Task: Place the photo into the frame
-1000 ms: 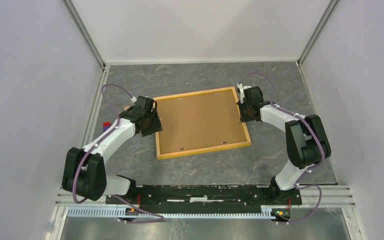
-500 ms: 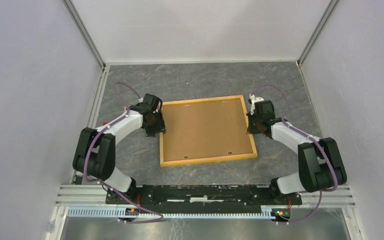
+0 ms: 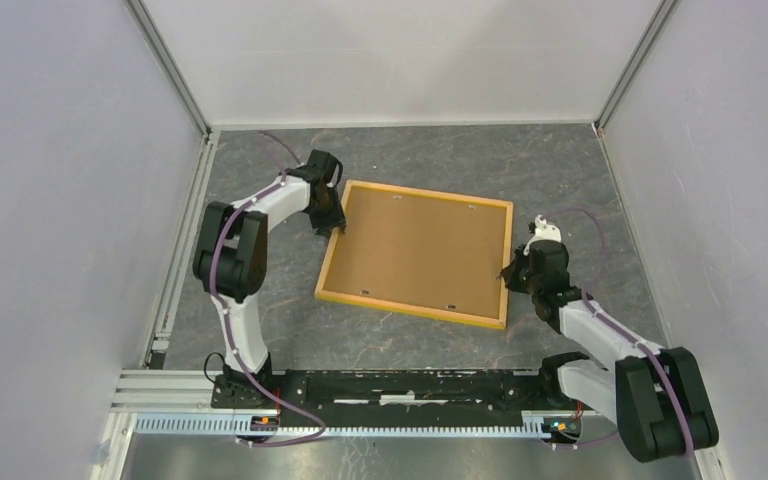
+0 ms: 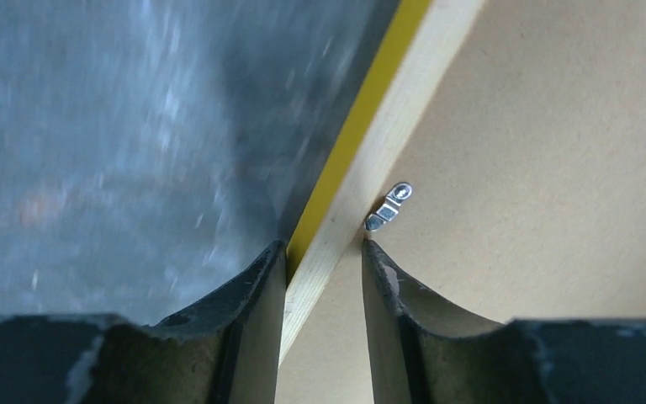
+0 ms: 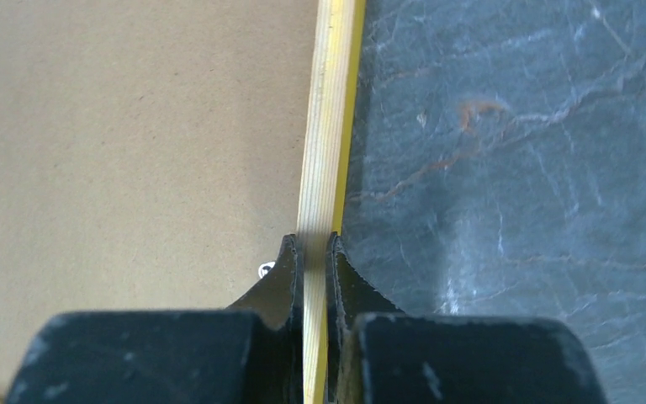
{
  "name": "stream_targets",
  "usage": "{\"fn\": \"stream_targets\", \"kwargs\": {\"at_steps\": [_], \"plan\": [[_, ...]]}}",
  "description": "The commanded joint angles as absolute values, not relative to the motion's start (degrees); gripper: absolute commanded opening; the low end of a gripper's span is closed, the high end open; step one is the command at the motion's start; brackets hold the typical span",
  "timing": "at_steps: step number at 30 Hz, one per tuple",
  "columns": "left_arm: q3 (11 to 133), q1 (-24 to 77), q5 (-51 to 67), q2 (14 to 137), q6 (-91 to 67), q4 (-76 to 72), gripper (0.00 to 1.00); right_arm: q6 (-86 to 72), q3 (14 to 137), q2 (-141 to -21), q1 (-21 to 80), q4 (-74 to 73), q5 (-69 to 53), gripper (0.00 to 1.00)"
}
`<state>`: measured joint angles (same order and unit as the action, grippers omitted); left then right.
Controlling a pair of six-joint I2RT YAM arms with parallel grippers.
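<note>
**Frame held by its rails, back side up**

The frame (image 3: 410, 309) lies back-up mid-desk (image 3: 410, 160) with the brown backing board (image 3: 420, 250) seated in it. I can't see the photo. My right tool (image 5: 313, 252) is pinched tight on the right rail. My left tool (image 4: 324, 252) straddles the far-left rail beside a turn clip (image 4: 389, 206); I can't tell whether it bites. Looks like repositioning or lifting the frame. Next move needs a confirmed left grip and both arms in sync.

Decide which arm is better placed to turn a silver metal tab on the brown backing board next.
Left, probably. The left gripper straddles the rail of the light orange-yellow wooden frame with a tab beside its fingertip; the right gripper is clamped on the opposite rail, steadying it.
</note>
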<state>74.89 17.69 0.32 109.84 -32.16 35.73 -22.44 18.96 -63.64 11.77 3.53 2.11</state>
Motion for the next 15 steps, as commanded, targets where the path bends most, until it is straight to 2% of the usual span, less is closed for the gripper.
{"fn": "stream_targets", "kwargs": {"at_steps": [1,3,5,7,12,15], "plan": [[87.5,18.4,-0.6,116.5,-35.0,33.7,0.37,-29.8,12.2,-59.8,12.6,2.2,-4.3,0.07],[92.0,18.7,-2.5,117.2,-32.9,34.8,0.38,-30.1,10.3,-57.6,12.6,3.5,-5.3,0.11],[95.6,19.0,-4.9,116.7,-30.1,37.7,0.52,-29.2,9.5,-56.3,12.6,3.8,-4.7,0.18],[95.7,19.6,-7.0,113.8,-28.1,39.1,0.61,-26.5,10.8,-56.0,12.6,1.9,-3.0,0.34],[83.6,21.3,-8.5,98.4,-27.2,38.5,0.82,-18.4,19.6,-58.3,12.5,-5.4,5.3,0.65],[74.5,22.0,-7.3,87.7,-27.8,38.4,0.92,-15.1,25.3,-60.4,12.5,-7.4,9.6,0.77]]}}
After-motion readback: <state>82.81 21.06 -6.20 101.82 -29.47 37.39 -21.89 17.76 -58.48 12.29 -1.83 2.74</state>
